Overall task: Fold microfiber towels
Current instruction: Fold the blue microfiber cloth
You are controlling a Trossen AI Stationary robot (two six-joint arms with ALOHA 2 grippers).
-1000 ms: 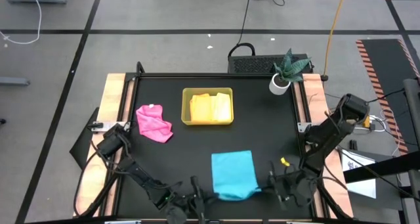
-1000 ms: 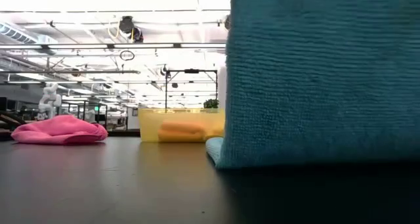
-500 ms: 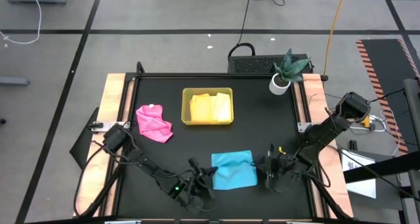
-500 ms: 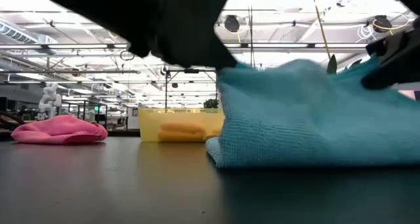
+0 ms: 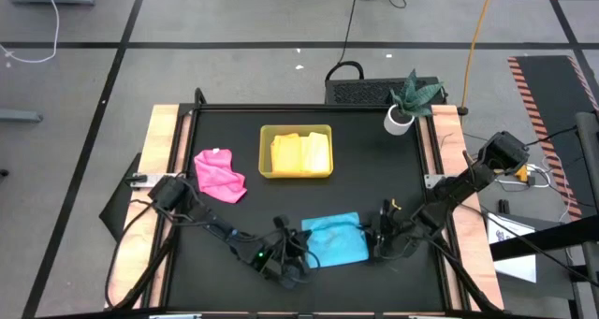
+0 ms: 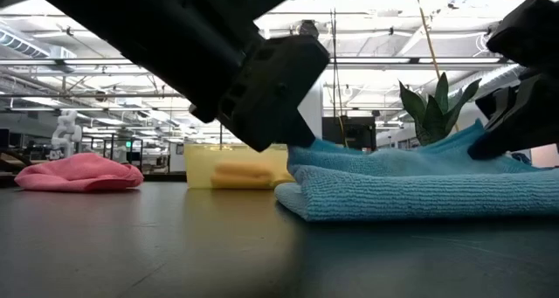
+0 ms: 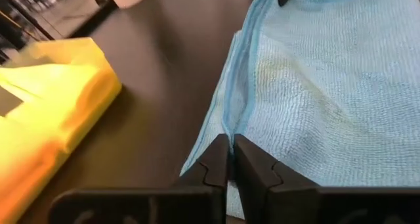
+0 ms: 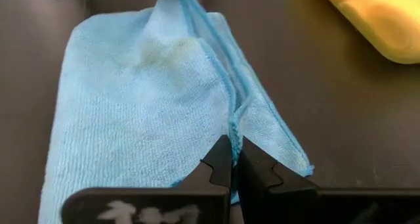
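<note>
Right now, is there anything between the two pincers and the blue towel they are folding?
Nothing visible. The left pincer and the right pincer are each shut on an edge of the blue towel, at its opposite sides.

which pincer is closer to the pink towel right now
Left. The left pincer is at the blue towel's edge on the side facing the pink towel. The right pincer is at the blue towel's opposite edge, farther away.

two dark jointed arms draped in black cables (a small green light glows on one).
</note>
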